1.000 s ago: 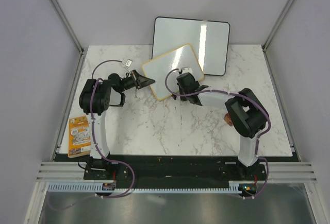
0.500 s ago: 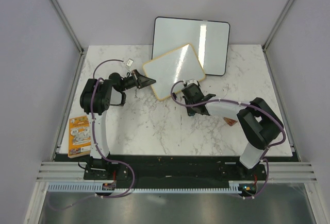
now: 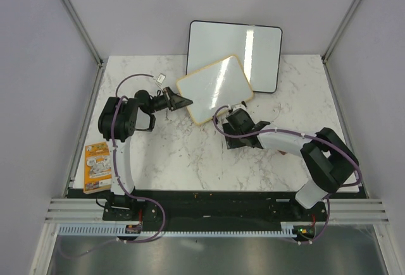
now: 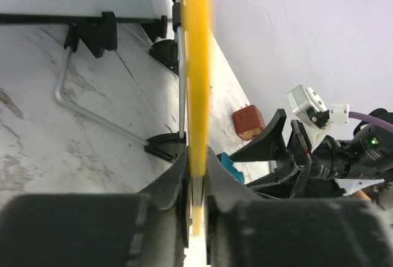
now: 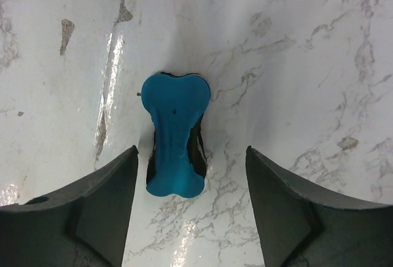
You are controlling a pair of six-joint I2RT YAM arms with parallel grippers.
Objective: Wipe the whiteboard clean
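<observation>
- Honestly, nothing here can actually be read.
- The orange card point(image 3: 97, 167) at the left edge of the table has printed graphics and what looks like lines of print. It's way too small in the top view to make out a single word.
- The little white tag point(image 3: 159, 78) near the back left of the table might be a label, but I can't tell if anything is written on it.
- The whiteboard point(image 3: 215, 88) shows nothing that reads as letters or numbers from above. The left wrist view only catches it edge-on.
- The right wrist view has no lettering I can pick out either.
</observation>
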